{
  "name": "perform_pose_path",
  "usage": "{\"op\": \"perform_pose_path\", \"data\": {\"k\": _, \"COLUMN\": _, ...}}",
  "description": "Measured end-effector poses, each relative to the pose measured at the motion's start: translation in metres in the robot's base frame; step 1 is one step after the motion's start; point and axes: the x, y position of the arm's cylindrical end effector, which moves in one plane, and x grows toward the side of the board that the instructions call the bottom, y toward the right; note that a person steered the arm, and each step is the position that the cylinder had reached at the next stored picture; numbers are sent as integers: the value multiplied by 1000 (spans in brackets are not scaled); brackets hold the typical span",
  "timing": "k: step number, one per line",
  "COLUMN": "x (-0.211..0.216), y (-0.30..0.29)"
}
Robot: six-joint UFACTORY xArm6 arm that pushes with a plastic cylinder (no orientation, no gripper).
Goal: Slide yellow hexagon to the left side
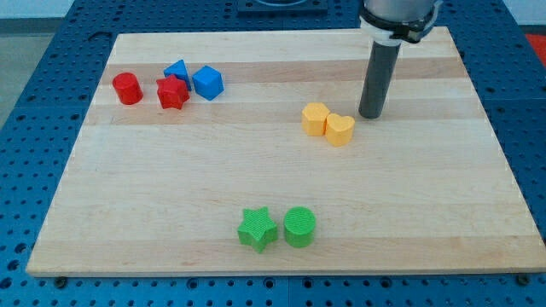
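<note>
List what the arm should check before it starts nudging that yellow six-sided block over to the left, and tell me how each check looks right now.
1. Target found: the yellow hexagon sits right of the board's centre. Ok.
2. My tip is on the view's right of the yellow pair, the side to push from. Ok.
3. Direct contact with the target: the yellow heart lies between the tip and the hexagon. Not ok.
4. Gap between tip and heart: close, but not touching.
5. Path leftward: bare wooden board; the red star and blue cube lie higher up. Ok.
6. Green star and green cylinder are well below the path. Ok.
</note>
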Motion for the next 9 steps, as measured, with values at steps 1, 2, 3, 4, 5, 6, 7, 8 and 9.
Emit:
{"op": "perform_pose_path", "data": {"k": 1, "x": 0, "y": 0}}
{"op": "perform_pose_path", "data": {"k": 2, "x": 0, "y": 0}}
{"op": "perform_pose_path", "data": {"k": 3, "x": 0, "y": 0}}
{"op": "perform_pose_path", "data": {"k": 4, "x": 1, "y": -3}}
{"op": "perform_pose_path", "data": {"k": 5, "x": 12, "y": -24}}
{"op": "perform_pose_path", "data": {"k": 6, "x": 12, "y": -25}}
{"op": "perform_pose_path", "data": {"k": 7, "x": 12, "y": -29}}
{"op": "perform_pose_path", "data": {"k": 8, "x": 12, "y": -51}}
{"op": "perform_pose_path", "data": {"k": 9, "x": 12, "y": -65}}
